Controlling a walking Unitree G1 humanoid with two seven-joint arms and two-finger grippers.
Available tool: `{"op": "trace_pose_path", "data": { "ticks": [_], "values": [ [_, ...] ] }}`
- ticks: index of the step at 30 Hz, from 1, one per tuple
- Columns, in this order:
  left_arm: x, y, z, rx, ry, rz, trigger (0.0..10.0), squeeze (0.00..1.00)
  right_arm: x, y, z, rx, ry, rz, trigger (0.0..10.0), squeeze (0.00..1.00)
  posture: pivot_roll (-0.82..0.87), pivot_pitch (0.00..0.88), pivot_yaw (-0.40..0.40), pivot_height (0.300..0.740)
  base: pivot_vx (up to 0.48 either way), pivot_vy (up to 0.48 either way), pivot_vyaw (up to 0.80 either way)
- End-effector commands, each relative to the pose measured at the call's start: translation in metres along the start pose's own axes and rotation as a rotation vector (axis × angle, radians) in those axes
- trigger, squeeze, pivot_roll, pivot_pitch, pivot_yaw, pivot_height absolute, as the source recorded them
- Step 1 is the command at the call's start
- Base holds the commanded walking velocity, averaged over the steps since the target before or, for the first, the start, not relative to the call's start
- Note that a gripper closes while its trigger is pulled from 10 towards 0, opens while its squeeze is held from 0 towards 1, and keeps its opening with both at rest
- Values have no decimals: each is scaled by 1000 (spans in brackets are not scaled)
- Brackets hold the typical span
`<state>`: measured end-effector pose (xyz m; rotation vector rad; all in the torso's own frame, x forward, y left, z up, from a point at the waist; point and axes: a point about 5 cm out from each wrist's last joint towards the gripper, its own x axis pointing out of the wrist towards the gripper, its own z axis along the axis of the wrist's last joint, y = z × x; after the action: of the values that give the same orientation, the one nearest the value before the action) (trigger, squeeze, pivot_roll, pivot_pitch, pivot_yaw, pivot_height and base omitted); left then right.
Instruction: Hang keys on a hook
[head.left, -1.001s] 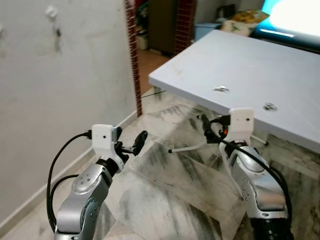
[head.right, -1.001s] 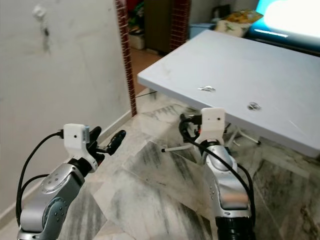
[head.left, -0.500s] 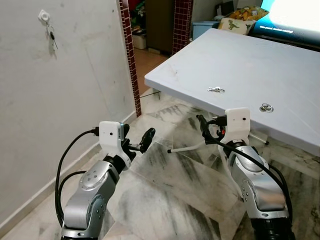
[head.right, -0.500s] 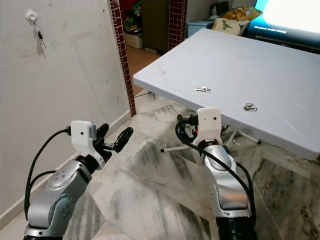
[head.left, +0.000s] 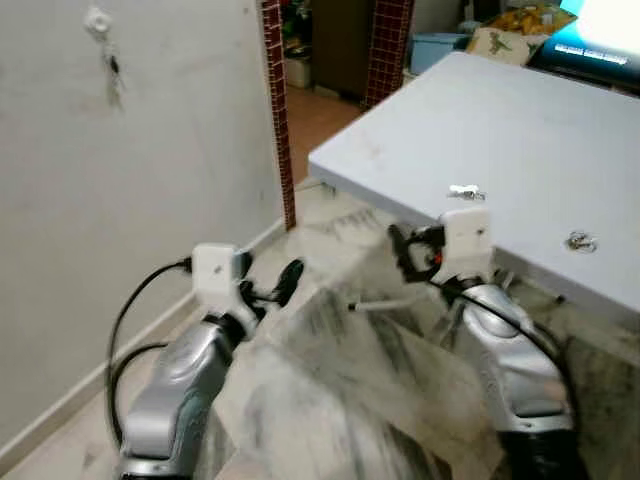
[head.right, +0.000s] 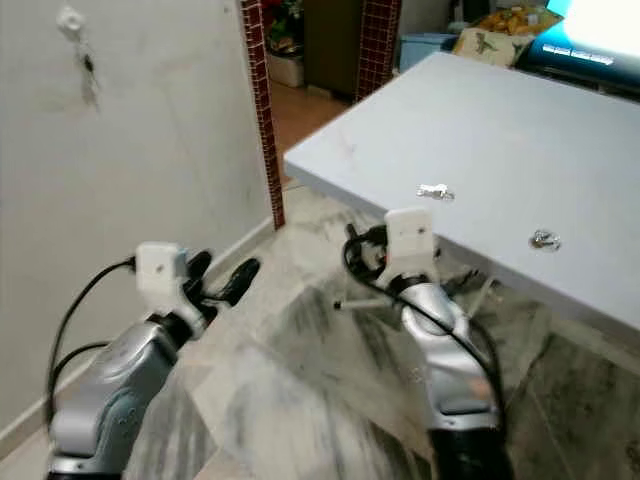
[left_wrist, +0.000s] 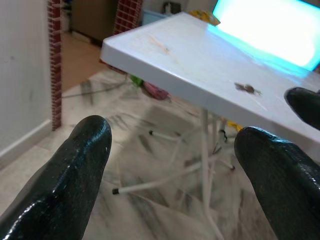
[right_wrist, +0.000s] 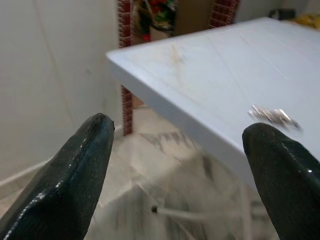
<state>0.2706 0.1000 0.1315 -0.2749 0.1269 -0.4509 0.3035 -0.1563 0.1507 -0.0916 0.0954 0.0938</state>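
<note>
Nothing of the hanging itself is looking done yet. One set of keys (head.left: 464, 192) is lying near the front edge of the white worktop (head.left: 520, 130), and a second small metal piece (head.left: 579, 241), perhaps a key ring, is lying farther to the right on it. The right end effector (right_wrist: 180, 165) is hovering just short of the worktop edge with its fingers spread apart and empty, the keys showing ahead of it. The left end effector (left_wrist: 175, 165) is also gaping open, holding nothing, high over the marble floor (head.right: 300, 380). The hook (head.left: 97, 20) is sitting high on the wall (head.left: 150, 200) to the left, already carrying something small and dark. Picking up, carrying and hanging are all still remaining.
</note>
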Motion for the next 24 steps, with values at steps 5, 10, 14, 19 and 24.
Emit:
{"op": "trace_pose_path", "data": {
  "ticks": [5, 10, 14, 19, 24],
  "values": [
    [-7, 11, 0, 13, 10, 36, 10000, 0, 2, 14, 10, 14, -35, 40, 10000, 0, -30, 69, 39, 740, 407, 62, 0],
    [-7, 11, 1, 24, 5, 32, 10000, 0, 2, 13, 7, 13, -27, 38, 10000, 0, -29, 69, 41, 740, 360, 318, 0],
    [-7, 11, 1, 23, 8, 30, 10000, 0, 2, 14, 7, 12, -25, 39, 10000, 0, -26, 63, 43, 740, 358, 318, 0],
    [-7, 11, 1, 28, 7, 22, 10000, 0, 4, 15, 9, 11, -28, 36, 10000, 0, -28, 60, 44, 740, 367, 310, 0],
    [-6, 10, 1, 28, 8, 16, 10000, 0, 4, 13, 9, 14, -29, 32, 10000, 0, -30, 58, 45, 740, 388, 283, -91]
  ]
}}
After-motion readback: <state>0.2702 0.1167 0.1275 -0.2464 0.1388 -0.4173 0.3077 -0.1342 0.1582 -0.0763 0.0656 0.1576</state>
